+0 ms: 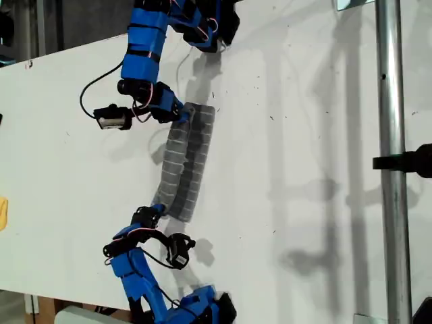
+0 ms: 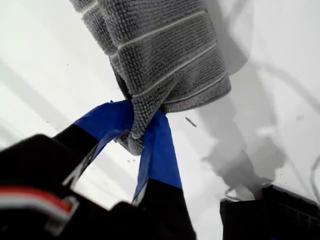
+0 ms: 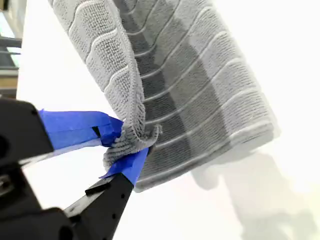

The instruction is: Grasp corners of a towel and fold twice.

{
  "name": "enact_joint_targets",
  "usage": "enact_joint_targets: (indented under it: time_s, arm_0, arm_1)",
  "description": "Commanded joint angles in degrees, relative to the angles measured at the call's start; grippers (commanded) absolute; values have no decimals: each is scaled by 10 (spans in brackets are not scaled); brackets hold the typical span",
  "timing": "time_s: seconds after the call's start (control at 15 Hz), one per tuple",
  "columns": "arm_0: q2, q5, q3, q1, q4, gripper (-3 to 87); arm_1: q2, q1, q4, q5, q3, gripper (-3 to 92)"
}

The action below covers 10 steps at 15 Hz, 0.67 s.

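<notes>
The towel (image 1: 185,162), grey with thin pale stripes, is folded into a long narrow band stretched between my two grippers over the white table (image 1: 304,135). My first gripper (image 1: 181,115) is shut on the band's end nearest the top of the exterior view. In its wrist view the blue fingers (image 2: 157,150) pinch a bunched corner of the towel (image 2: 165,50). My second gripper (image 1: 156,210) is shut on the opposite end, toward the bottom of the exterior view. There its blue fingers (image 3: 75,127) clamp a gathered corner of the towel (image 3: 190,85).
A metal pole (image 1: 390,162) with a black clamp (image 1: 405,162) runs down the exterior view's right. A yellow object (image 1: 3,212) lies at that view's left edge. The first arm's dark base (image 2: 270,215) and a white cable (image 1: 181,64) sit near the towel's end.
</notes>
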Motion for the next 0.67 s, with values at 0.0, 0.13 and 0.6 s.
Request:
enact_joint_targets:
  time_s: [0.0,0.13,0.6]
  arm_0:
    - [9,-19,51,11,-53,-6]
    - [-11,-35,72,19,-76,-6]
    - [-93,-72,122,7,-142,-5]
  arm_1:
    - [-7,-17,-54,29,47,-3]
    - [-41,-19,-101,35,78,-3]
    - [-175,-30,-213,43,101,-3]
